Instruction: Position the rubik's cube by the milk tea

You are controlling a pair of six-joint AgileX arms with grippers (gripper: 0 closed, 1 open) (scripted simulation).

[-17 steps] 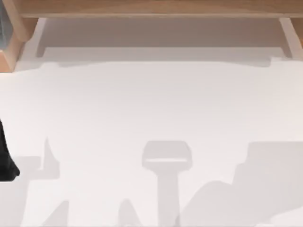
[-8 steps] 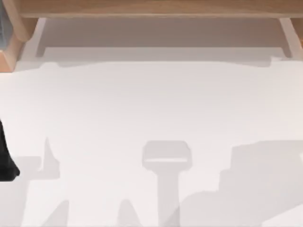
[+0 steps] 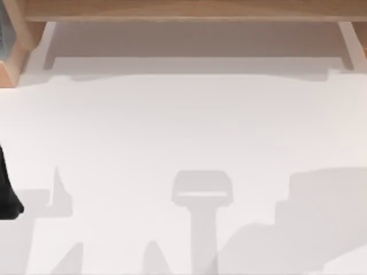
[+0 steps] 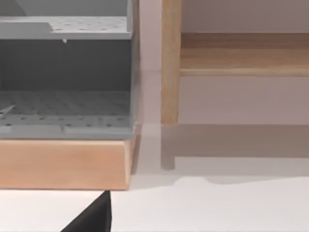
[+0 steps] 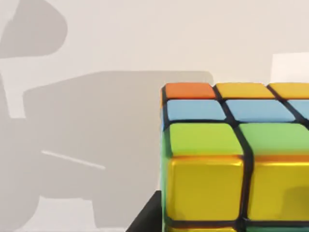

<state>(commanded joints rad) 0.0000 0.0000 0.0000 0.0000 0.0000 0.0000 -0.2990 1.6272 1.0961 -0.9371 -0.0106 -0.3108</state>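
Rubik's cube (image 5: 236,159) fills the right wrist view, close up — pincer grip cannot be told

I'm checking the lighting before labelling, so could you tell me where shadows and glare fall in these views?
Top view: soft grey arm shadows lie across the table, largest at its right. Right wrist view: a broad shadow lies beside the cube, whose yellow face carries a glossy sheen. Left wrist view: the wooden post casts a shadow on the table.

Table (image 3: 172,126): wooden shelf (image 3: 183,8) along 12 o'clock edge. Left arm (image 3: 7,195) at 9 o'clock edge. Cube (image 5: 231,159) on table, close under right wrist camera.
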